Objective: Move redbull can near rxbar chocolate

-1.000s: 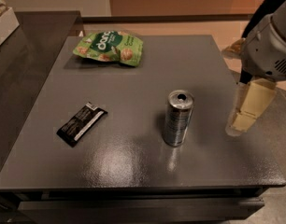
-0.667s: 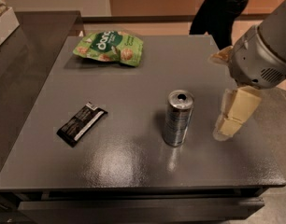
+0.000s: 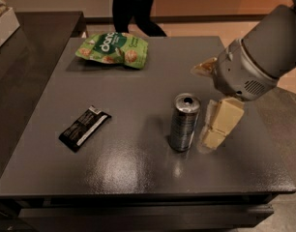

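Note:
The redbull can (image 3: 184,122) stands upright on the dark grey table (image 3: 138,81), right of centre, its pull-tab top showing. The rxbar chocolate (image 3: 84,127) lies flat at the left, a black bar with a white stripe, well apart from the can. My gripper (image 3: 212,132) hangs from the grey arm at the right, with its cream fingers (image 3: 220,122) low over the table just right of the can and very close to it.
A green snack bag (image 3: 114,50) lies at the table's far left. A person in dark clothes (image 3: 133,6) stands beyond the far edge. A darker counter (image 3: 22,57) runs along the left side.
My gripper has moved left and down across the table toward the can, from well right of it to just beside it. The can and bar have not moved.

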You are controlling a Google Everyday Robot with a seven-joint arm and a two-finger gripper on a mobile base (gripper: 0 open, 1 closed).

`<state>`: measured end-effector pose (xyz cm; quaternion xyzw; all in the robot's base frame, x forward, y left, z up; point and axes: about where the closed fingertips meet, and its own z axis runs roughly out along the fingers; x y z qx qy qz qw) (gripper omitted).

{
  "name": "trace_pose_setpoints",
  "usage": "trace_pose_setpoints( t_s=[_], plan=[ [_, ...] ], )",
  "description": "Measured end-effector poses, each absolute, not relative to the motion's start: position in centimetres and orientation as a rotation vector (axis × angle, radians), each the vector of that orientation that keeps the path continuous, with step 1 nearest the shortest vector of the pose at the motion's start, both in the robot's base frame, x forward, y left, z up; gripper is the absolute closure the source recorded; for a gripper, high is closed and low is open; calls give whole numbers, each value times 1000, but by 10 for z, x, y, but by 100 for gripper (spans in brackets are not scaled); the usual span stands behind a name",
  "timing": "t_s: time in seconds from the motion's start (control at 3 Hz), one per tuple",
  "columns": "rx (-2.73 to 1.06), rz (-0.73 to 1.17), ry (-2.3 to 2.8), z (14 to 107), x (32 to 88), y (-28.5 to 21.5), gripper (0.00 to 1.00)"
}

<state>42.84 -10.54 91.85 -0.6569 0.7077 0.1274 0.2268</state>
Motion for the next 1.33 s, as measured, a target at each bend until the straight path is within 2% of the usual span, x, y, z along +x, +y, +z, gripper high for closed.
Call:
trace_pose_setpoints(
  t_s=[0.33, 0.67, 1.33],
  plan=[
    [-1824, 415, 1912, 912, 424, -88, 0],
    [-1828, 443, 1893, 908, 424, -77, 18],
    [-1812, 450, 1873, 911, 429, -78, 65]
  ],
)
